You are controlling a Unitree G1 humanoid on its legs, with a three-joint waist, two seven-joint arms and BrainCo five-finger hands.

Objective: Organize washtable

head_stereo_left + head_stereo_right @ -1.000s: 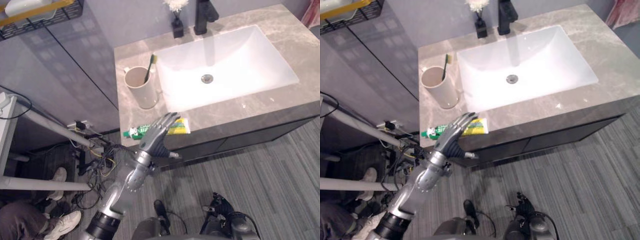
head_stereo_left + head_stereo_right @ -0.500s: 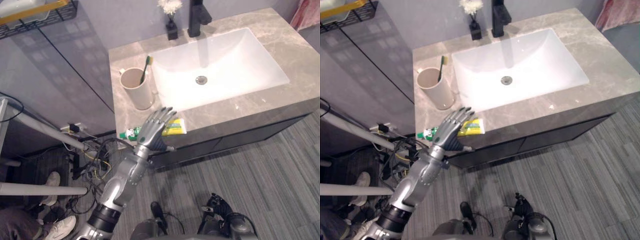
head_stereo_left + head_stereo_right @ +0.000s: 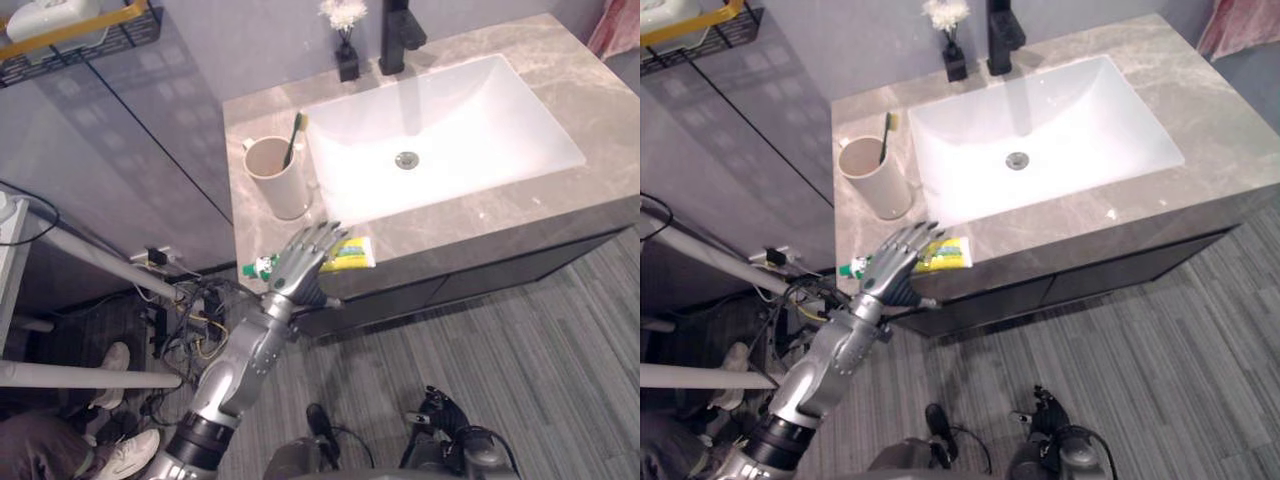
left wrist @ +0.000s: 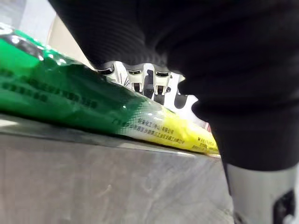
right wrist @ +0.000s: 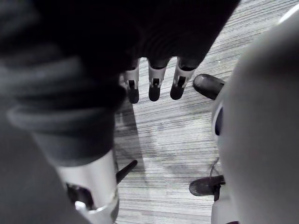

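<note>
With straight, spread fingers the left hand sits over the green-and-yellow plastic toothpaste tube lying at the grey marble washtable's front edge, where a clumsy closing sweep could push it off; the right hand hangs open.

A grey marbled counter with a white sink and black tap stands against a grey wall, above dark cabinet fronts and grey striped floor.
</note>
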